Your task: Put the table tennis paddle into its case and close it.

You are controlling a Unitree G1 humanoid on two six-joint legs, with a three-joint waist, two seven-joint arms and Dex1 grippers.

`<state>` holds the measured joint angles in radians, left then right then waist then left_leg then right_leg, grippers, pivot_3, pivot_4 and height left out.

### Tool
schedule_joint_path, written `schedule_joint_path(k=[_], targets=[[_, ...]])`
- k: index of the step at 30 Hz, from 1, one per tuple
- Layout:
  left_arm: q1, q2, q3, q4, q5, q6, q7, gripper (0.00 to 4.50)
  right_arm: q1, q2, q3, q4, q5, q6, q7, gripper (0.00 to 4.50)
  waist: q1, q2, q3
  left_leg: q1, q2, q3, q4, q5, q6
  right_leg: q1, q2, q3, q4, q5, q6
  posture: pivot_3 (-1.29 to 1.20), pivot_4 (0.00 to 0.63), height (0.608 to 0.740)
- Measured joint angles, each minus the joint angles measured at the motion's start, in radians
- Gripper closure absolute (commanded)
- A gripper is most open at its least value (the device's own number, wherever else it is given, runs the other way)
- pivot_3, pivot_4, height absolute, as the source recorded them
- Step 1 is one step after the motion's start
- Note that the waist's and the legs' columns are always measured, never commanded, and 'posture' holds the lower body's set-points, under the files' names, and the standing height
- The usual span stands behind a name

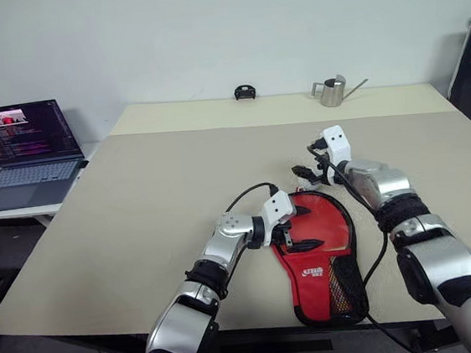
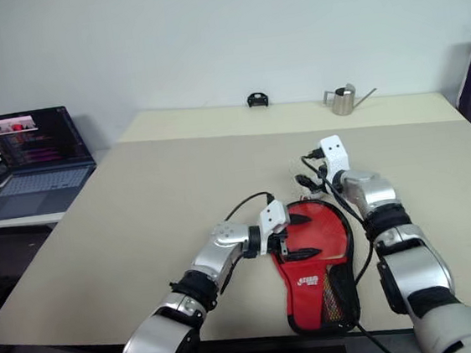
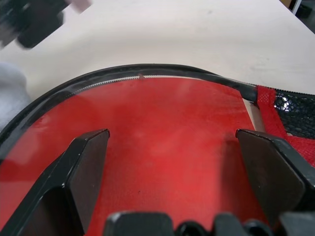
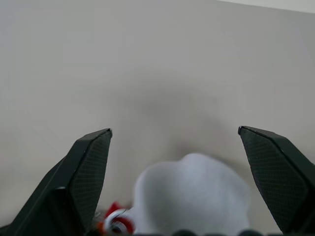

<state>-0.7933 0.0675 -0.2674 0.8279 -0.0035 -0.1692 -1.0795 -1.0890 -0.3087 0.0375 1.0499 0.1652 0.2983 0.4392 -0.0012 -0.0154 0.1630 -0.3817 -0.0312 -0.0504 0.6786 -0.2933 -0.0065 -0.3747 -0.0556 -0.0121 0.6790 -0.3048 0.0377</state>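
Observation:
The case (image 1: 317, 269) lies flat on the table (image 1: 154, 202) near its front edge, red side up, with a white logo, a black mesh panel and black edging. My left gripper (image 1: 300, 229) hovers open over the case's round end, reaching in from the left; in the left wrist view its fingers (image 3: 83, 167) spread above a smooth red face (image 3: 167, 118) bordered by a zip. I cannot tell whether that red face is the table tennis paddle or the case's fabric. My right gripper (image 1: 308, 162) is open just beyond the case's far rim, over bare table, with a white fluffy ball (image 4: 192, 191) below it.
A black cable (image 1: 246, 194) loops over the table by the left wrist. At the table's far edge stand a small metal watering can (image 1: 332, 90) and a small black object (image 1: 245, 92). An open laptop (image 1: 26, 152) sits on a side table at the left.

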Motion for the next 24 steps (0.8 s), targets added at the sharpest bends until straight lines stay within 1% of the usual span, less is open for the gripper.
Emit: schedule_joint_path(k=[4,11,14,21,22,24], targets=[[0.007,0.002,0.000,-0.020,0.002,0.013,0.001,0.03,-0.015,0.007,-0.014,0.140,-0.049,-0.079,-0.028,0.00,-0.001,0.000,0.000,0.000,0.000,0.001,0.000,0.001,-0.001,0.000,0.000,0.001,0.000,0.000,0.000,0.00,0.150,0.740],[0.022,0.005,-0.001,-0.046,0.004,0.030,0.010,0.03,-0.022,0.026,-0.018,0.182,-0.081,-0.106,-0.024,0.00,-0.003,0.001,-0.001,0.000,0.001,0.001,0.000,0.001,-0.001,0.000,0.000,0.001,0.000,0.000,0.000,0.00,0.150,0.740],[0.022,0.006,-0.002,-0.047,0.005,0.030,0.010,0.00,-0.022,0.032,-0.019,0.184,-0.094,-0.107,-0.024,0.56,-0.003,0.001,-0.001,0.000,0.001,0.001,0.000,0.001,-0.001,0.000,0.000,0.001,0.000,0.000,0.000,0.00,0.150,0.740],[0.019,0.005,-0.004,-0.041,0.009,0.027,0.019,0.00,-0.022,0.040,-0.023,0.183,-0.106,-0.117,-0.012,2.88,-0.003,0.002,-0.001,0.000,0.001,0.001,0.000,0.001,-0.001,0.000,0.000,0.001,0.000,0.000,0.000,0.00,0.150,0.740],[0.017,0.005,-0.004,-0.038,0.010,0.026,0.020,0.00,-0.022,0.040,-0.025,0.182,-0.106,-0.117,-0.010,3.17,-0.003,0.002,-0.001,0.000,0.001,0.001,0.000,0.001,-0.001,0.000,0.000,0.001,0.000,0.000,0.000,0.00,0.150,0.740],[0.013,0.004,-0.005,-0.030,0.011,0.023,0.020,0.00,-0.022,0.041,-0.026,0.181,-0.107,-0.117,-0.008,3.60,-0.002,0.002,-0.001,0.001,0.001,0.001,0.000,0.000,-0.001,0.001,0.000,0.001,0.000,0.000,0.000,0.00,0.150,0.740]])
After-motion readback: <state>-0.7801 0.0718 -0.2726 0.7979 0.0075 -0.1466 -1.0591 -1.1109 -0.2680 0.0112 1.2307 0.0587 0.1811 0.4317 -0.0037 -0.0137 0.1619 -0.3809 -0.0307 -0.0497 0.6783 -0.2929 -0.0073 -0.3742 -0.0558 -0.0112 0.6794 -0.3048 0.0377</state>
